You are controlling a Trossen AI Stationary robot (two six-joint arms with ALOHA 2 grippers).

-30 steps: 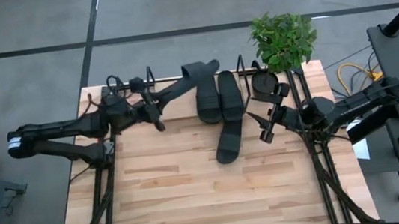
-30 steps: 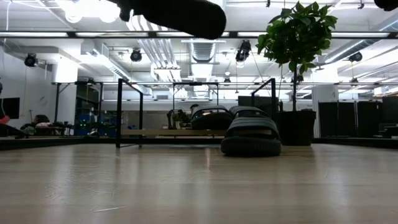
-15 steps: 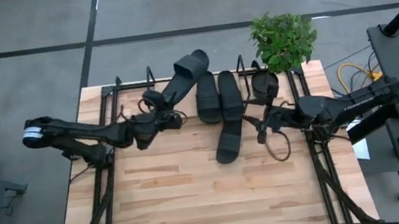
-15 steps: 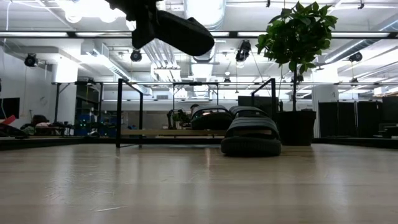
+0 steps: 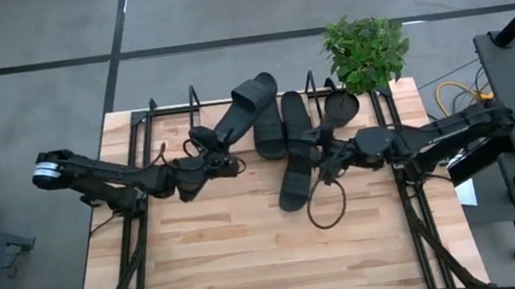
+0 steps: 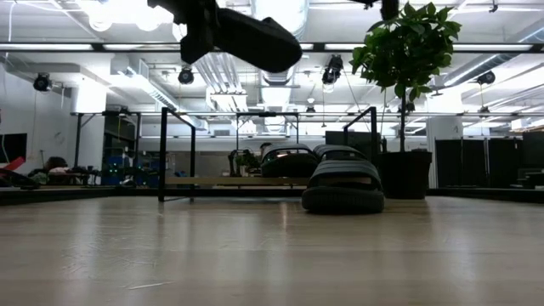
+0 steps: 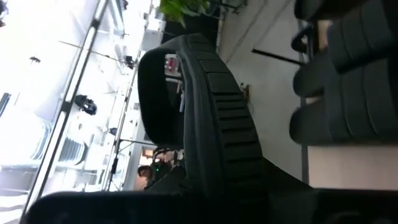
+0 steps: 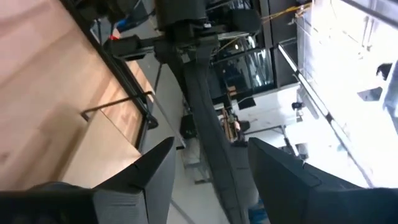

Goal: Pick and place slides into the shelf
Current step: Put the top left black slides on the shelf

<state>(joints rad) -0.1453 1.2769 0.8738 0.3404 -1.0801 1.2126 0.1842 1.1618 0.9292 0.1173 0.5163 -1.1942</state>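
My left gripper point(image 5: 217, 159) is shut on one black slide point(image 5: 242, 107), held high above the shelf's left part; the low view shows this slide point(image 6: 246, 38) well above the table. The shelf point(image 6: 221, 181) stands at the table's far edge between thin black uprights. Two slides point(image 5: 280, 124) lie side by side on its board. Another slide point(image 5: 295, 177) rests on the table in front of the shelf, its far end at the board. My right gripper point(image 5: 319, 152) is open and hovers just right of that slide, above it. My left gripper holds the slide by the end away from its strap point(image 7: 233, 180), coming level from the table's left. The fingers are hidden under the ribbed sole in the wrist view. The slide is lifted clear and slants toward the far right, strap end point(image 5: 256, 88) outermost.
A potted plant point(image 5: 365, 49) in a black pot point(image 5: 343, 106) stands at the shelf's right end. A loose cable loop point(image 5: 328, 205) hangs from my right arm over the table. The near half of the table point(image 5: 251, 262) is bare wood.
My left gripper has reached toward the table's right and a little nearer, carrying the slide; the slide has swung so its strap end points more to the far side and has come slightly lower. My right gripper has moved left toward the slide on the table.
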